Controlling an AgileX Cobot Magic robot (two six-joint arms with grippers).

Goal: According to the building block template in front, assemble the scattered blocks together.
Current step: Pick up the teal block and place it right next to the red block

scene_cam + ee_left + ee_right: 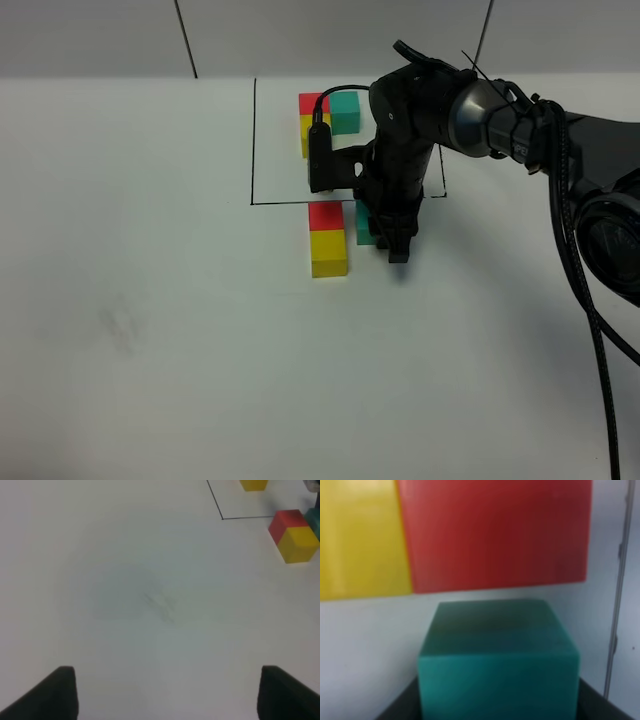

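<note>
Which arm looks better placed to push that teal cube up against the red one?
The right. Its gripper is already at the teal cube, a small gap from the red cube. The left gripper sits over bare table, far off.

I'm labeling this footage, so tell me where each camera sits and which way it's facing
Exterior high: mounted above, facing down at the table; shows the right arm over the teal block.
Left wrist: high over bare table, its gripper fingertips at the frame edge, red block far off.
Right wrist: close behind the teal block, facing the red and yellow block.
All three share the red block.
</note>
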